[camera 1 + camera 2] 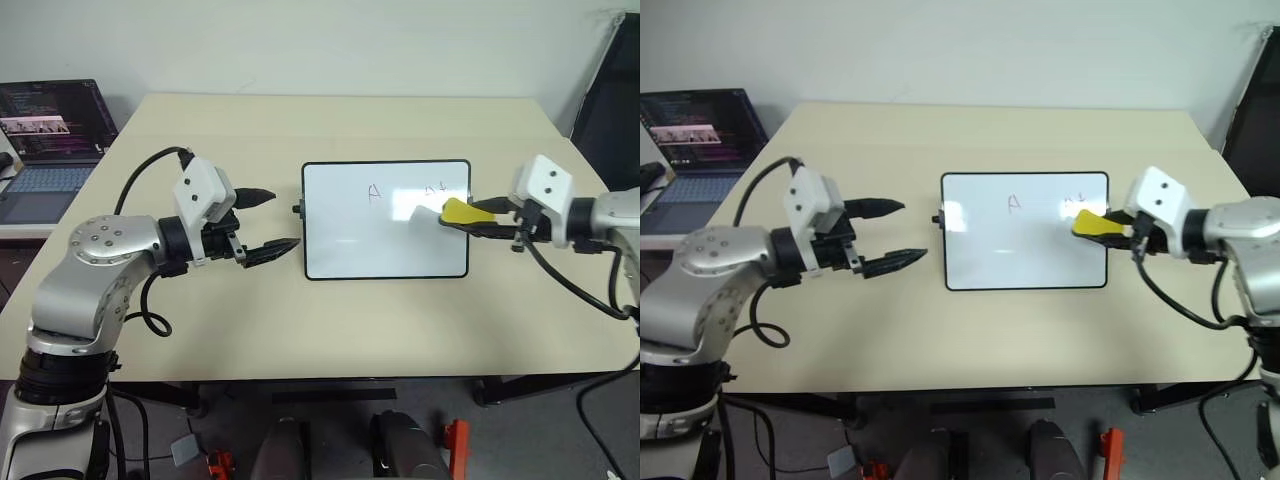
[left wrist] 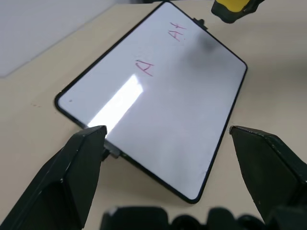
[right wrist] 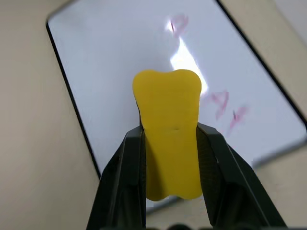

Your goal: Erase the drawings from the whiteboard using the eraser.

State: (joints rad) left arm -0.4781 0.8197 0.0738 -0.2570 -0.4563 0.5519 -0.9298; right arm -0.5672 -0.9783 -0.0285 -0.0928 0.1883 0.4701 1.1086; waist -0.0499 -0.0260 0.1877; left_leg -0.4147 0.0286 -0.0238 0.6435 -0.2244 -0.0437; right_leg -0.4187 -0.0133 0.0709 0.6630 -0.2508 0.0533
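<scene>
Right gripper [image 1: 478, 222] pinching eraser [image 1: 463, 212] over whiteboard [image 1: 386, 255]; left gripper [image 1: 268, 220] spread; unbraced board risking sliding, leaving drawings [image 2: 144, 68] smeared

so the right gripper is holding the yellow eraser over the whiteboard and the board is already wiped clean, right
Not quite. The right gripper does hold the yellow eraser over the whiteboard, but the board is not clean: reddish drawings remain on it, an "A" near the middle and an "A+" near the eraser. The left wrist view shows them most plainly.
</scene>
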